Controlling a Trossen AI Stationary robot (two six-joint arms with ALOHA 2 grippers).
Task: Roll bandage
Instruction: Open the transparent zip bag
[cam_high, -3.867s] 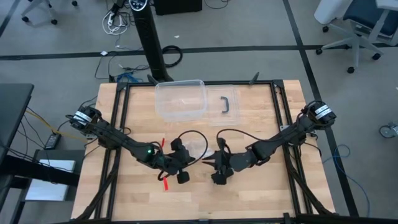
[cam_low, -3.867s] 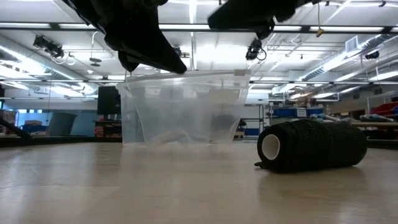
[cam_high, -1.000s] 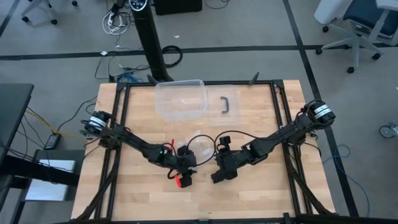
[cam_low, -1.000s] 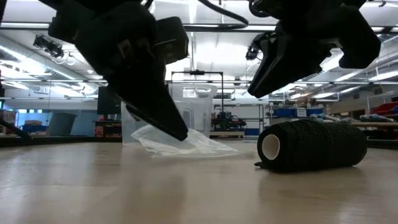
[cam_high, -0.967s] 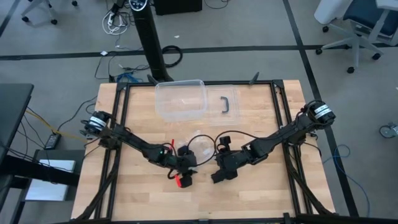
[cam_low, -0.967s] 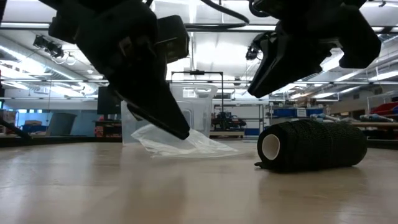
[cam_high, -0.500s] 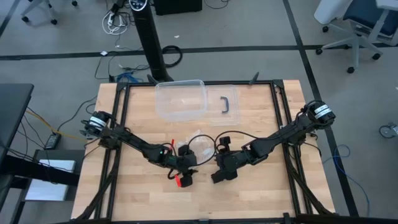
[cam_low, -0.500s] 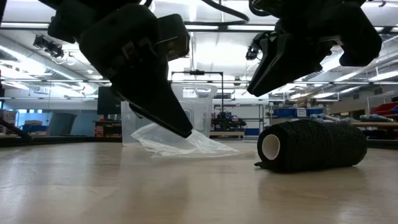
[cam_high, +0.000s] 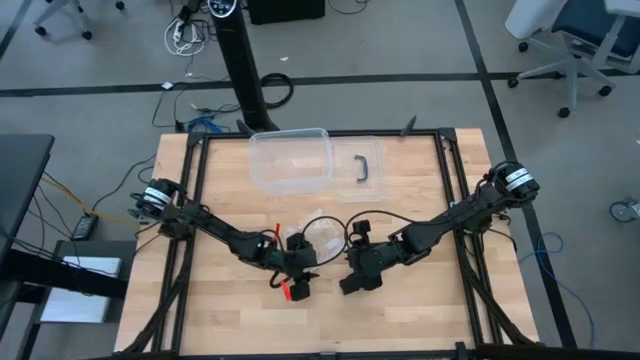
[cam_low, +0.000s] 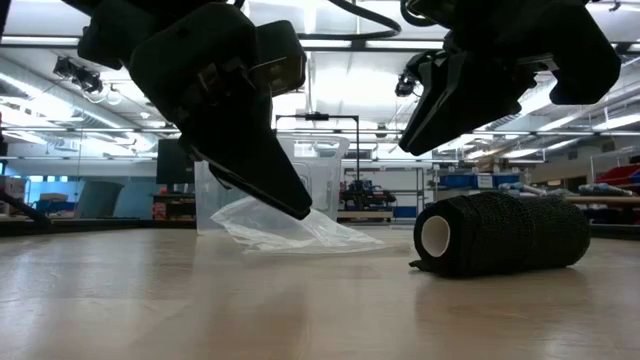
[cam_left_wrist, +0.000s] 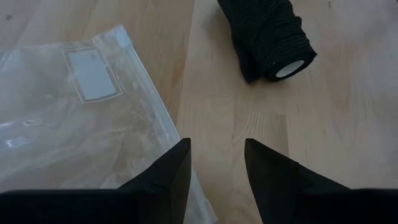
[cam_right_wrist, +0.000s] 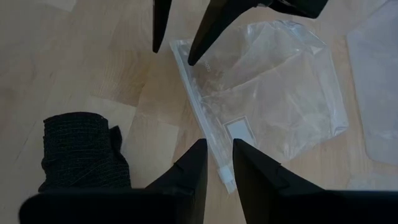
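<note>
The bandage (cam_low: 500, 234) lies fully rolled on the table; left gripper (cam_left_wrist: 214, 163), fingers apart, hovers at the plastic bag (cam_right_wrist: 267, 93); right gripper (cam_right_wrist: 217, 163), fingers narrowly parted, holds nothing; pinch the bag's edge squarely.

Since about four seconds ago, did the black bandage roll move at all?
No. In the low view the bandage roll lies on the same spot of the table, right of the clear plastic box.
</note>
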